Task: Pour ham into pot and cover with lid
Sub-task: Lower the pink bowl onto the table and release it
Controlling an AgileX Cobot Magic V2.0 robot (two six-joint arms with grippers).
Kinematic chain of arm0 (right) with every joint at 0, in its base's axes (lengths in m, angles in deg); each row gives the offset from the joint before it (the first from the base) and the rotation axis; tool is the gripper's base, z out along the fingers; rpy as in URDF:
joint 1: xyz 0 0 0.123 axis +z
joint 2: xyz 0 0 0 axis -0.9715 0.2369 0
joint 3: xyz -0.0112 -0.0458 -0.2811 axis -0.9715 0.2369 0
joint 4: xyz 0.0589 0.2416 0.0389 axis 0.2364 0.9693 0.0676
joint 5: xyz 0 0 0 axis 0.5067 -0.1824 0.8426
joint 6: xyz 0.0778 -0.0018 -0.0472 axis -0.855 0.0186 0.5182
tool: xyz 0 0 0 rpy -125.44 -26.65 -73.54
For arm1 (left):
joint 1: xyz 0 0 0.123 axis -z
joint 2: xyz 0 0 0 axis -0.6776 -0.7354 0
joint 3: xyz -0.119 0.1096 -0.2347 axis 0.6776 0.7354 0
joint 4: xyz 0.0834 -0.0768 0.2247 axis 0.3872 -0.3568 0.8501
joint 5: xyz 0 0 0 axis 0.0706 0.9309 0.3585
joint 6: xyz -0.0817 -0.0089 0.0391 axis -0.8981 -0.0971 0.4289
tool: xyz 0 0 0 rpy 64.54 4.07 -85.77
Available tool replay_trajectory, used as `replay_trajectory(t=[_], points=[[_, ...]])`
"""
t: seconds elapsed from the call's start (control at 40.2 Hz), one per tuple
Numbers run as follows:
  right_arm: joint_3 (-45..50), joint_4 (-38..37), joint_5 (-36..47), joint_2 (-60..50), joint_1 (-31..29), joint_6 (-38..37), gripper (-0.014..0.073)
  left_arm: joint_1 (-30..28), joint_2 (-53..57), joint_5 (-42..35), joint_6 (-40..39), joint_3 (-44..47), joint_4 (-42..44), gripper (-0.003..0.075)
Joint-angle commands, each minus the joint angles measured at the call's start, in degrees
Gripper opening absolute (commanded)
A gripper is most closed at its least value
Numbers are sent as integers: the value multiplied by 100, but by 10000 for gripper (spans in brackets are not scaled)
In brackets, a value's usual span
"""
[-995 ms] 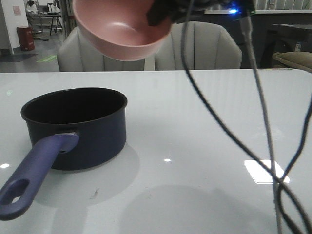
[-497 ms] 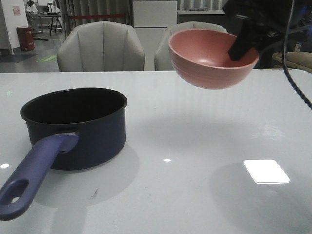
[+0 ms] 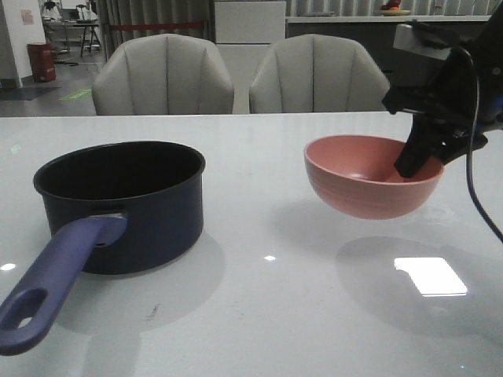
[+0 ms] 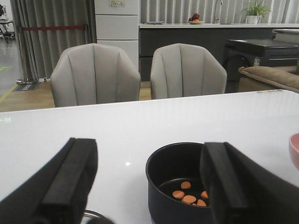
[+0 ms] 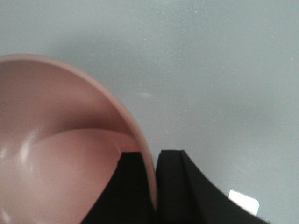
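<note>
Pot (image 3: 126,206) sits at the table's (image 3: 259,314) left, dark navy and round, long purple-blue handle reaching toward the near edge; ham (image 4: 189,195), small orange chunks, lies on its floor; left gripper (image 4: 149,182) hovers nearby, jaws wide apart, holding nothing; bare glossy white tabletop spreads through the middle; right gripper (image 3: 414,163) grips the rim of the smooth pink bowl (image 3: 372,176), jaws clamped either side, bowl hanging just above the table.
</note>
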Motion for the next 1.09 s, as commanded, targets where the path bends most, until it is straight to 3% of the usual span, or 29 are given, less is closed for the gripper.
replay_trajectory(t=[0.0, 0.522, 0.796, 1.069], points=[[-151, -170, 133, -178, -36, 56, 174, 43, -43, -463, 5, -146, -52, 497], [-157, -462, 300, 146, -36, 52, 181, 43, -43, -463, 5, -146, -52, 497], [-168, -474, 262, 146, -36, 57, 450, 43, -43, -463, 5, -146, -52, 497], [-168, -605, 209, -482, -38, 57, 468, 43, -43, -463, 5, -146, -52, 497]])
